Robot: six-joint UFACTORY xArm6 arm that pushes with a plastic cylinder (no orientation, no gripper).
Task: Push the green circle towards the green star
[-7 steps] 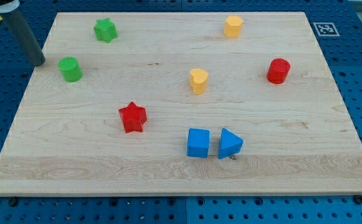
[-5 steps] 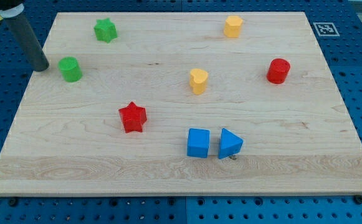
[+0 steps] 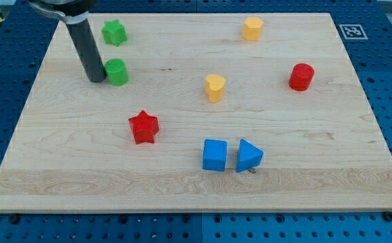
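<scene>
The green circle (image 3: pixel 117 71) sits on the wooden board at the view's upper left. My tip (image 3: pixel 97 79) touches its left side. The green star (image 3: pixel 114 32) lies above the circle, near the board's top edge, a short gap away. The dark rod rises from the tip toward the view's top left and passes just left of the star.
A red star (image 3: pixel 143 127) lies below the circle. A yellow heart (image 3: pixel 214 88) is at the centre, a yellow block (image 3: pixel 252 29) at the top, a red cylinder (image 3: pixel 301 76) at the right. A blue cube (image 3: pixel 214 154) and blue triangle (image 3: pixel 249 156) sit at the bottom.
My tip moved right from the board's left edge and pushed the green circle right, to a spot roughly below the green star. Other blocks have not moved.
</scene>
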